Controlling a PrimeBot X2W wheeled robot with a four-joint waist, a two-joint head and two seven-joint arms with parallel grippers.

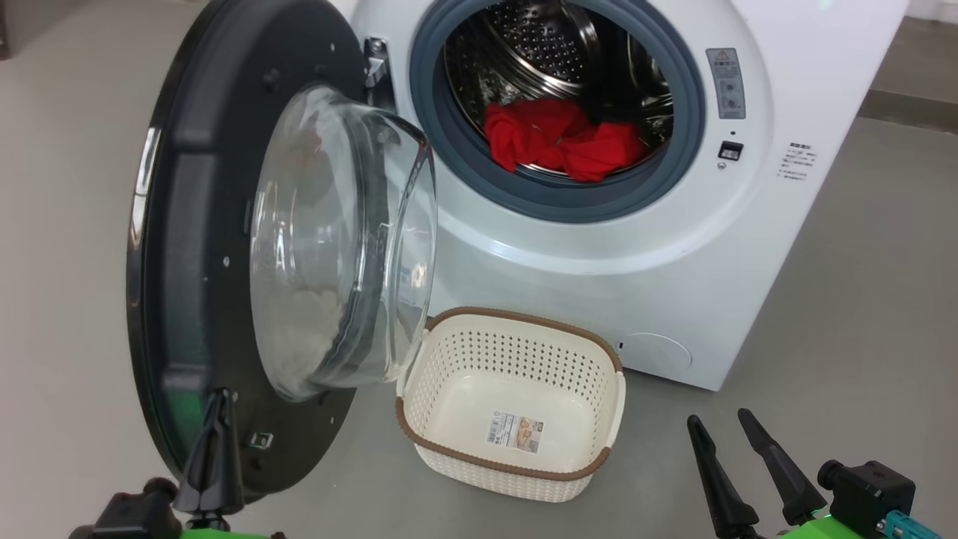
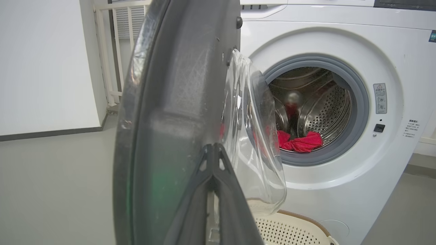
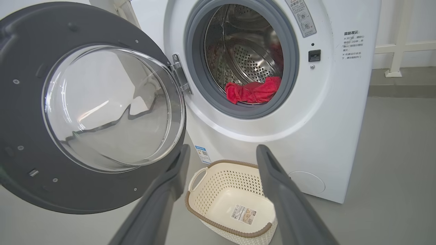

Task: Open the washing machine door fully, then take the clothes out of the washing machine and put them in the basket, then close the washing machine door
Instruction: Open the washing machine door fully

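Swung open at left: washing machine door [image 1: 194, 224]; left hand [image 1: 213, 442] clenched, empty, at its lower rim. Right hand [image 1: 718, 416] released, empty. Clothes [image 1: 565, 138] inside washing machine [image 1: 673, 284]. Basket [image 1: 524, 318] on floor, near side; its sticker [image 1: 515, 432] and warning label [image 1: 726, 82] too small to read.

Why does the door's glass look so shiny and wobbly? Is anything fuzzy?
Head view: the bulging window of the washing machine door bends what lies behind it. Left wrist view: the door's rim and the left gripper are near the lens and soft. Right wrist view: pale reflections streak the window; the right gripper looks fuzzy.
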